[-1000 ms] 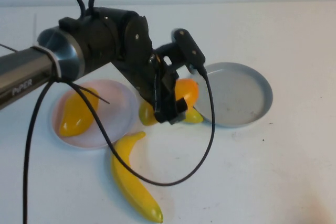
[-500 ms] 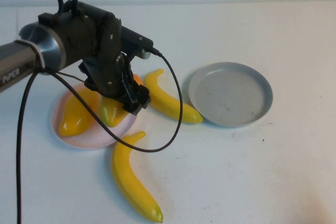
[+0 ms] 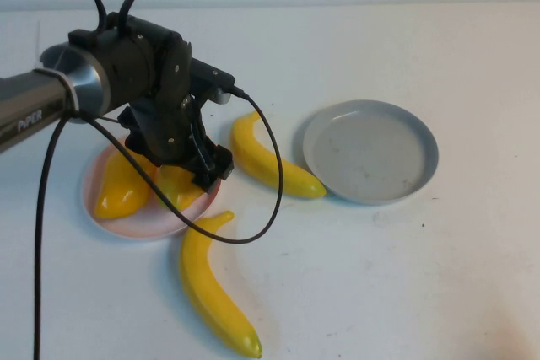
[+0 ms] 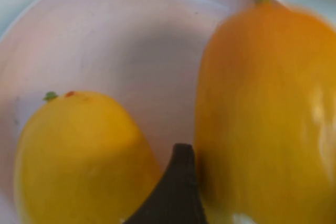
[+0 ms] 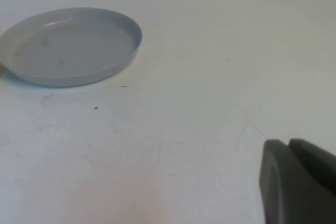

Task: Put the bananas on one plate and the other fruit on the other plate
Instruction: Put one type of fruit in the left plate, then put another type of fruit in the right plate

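Observation:
My left gripper point(image 3: 192, 180) hangs low over the pale pink plate point(image 3: 126, 227) and is open at the redder orange mango-like fruit point(image 3: 175, 188). In the left wrist view this fruit point(image 4: 262, 108) sits beside one dark finger point(image 4: 177, 190), over the pink plate point(image 4: 131, 35). The other yellow-orange fruit point(image 3: 118, 187) lies on the plate next to it and also shows in the left wrist view point(image 4: 79, 156). The shorter banana point(image 3: 272, 163) lies between the two plates. The longer banana point(image 3: 211, 288) lies in front of the pink plate. The grey-blue plate point(image 3: 371, 176) holds nothing. My right gripper point(image 5: 290, 145) is shut and hovers over bare table.
The left arm's black cable point(image 3: 270, 200) loops down over the table between the bananas. The grey-blue plate's rim point(image 5: 105, 74) shows in the right wrist view, far from the right gripper. White table point(image 3: 422, 276) stretches to the right and front.
My left gripper carried the orange fruit leftward from beside the grey-blue plate, uncovering the shorter banana, and lowered it onto the pink plate. The right arm has not moved.

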Available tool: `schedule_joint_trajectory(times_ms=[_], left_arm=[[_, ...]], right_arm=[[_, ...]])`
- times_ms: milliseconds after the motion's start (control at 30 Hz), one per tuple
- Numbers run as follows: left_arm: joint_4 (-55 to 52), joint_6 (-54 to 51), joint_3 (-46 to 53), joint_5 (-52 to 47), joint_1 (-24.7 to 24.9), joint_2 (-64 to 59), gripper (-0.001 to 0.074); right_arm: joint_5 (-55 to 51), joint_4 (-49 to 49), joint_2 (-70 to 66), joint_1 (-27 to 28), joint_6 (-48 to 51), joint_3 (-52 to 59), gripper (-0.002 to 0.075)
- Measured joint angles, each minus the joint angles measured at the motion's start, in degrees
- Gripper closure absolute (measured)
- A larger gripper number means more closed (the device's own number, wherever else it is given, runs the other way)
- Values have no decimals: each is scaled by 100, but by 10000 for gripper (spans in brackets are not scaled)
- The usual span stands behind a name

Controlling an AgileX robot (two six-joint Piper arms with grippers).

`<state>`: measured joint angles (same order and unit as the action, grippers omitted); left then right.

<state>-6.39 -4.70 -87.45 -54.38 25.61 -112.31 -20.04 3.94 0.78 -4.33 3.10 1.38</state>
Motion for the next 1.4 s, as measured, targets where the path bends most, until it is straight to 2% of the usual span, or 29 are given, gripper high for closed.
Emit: schedule_joint_trajectory(times_ms=[233, 333, 400, 467, 567, 600, 667, 800, 900, 1167, 1400], left_arm=[[-240, 270, 0, -9, 0, 64, 87], [-230, 308, 0, -13, 0, 223, 125], [-209, 308, 0, -13, 0, 383, 201], [-209, 308, 0, -13, 0, 587, 324], [-209, 308, 0, -22, -13, 1004, 581], [-209, 308, 0, -58, -13, 1161, 634], [-209, 308, 0, -148, -13, 1496, 692], [-209, 308, 267, -54, -13, 2267, 724], [-209, 348, 902, 349, -13, 3134, 730], [-209, 818, 3671, 1749, -13, 5608, 732], [-209, 950, 5636, 2846, -13, 7692, 732]], right_arm=[[0, 0, 0, 0, 0, 0, 741], [0, 0, 0, 0, 0, 0, 741], [0, 0, 0, 0, 0, 0, 741], [0, 0, 0, 0, 0, 0, 741], [0, 0, 0, 0, 0, 0, 741], [0, 0, 0, 0, 0, 0, 741], [0, 0, 0, 0, 0, 0, 742], [0, 0, 0, 0, 0, 0, 741], [0, 0, 0, 0, 0, 0, 741], [0, 0, 0, 0, 0, 0, 741], [0, 0, 0, 0, 0, 0, 741]])
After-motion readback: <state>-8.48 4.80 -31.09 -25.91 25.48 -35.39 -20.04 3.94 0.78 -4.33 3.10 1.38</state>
